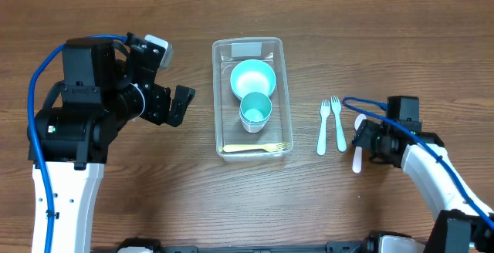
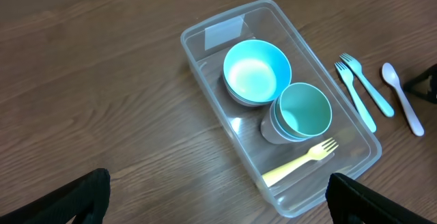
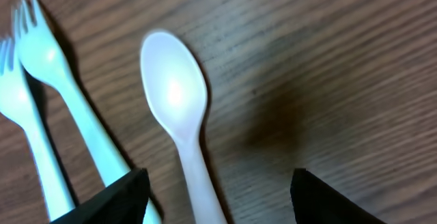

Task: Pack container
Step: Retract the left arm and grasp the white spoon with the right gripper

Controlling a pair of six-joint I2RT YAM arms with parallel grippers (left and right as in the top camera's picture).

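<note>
Container holds bowl, cups, yellow fork; two forks and spoon wait on table; left fingers spread, right fingers apart around spoon

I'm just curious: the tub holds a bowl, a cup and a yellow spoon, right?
Not quite: the yellow piece in the tub is a fork, not a spoon; the left wrist view shows its tines. The bowl and cup are right.
</note>
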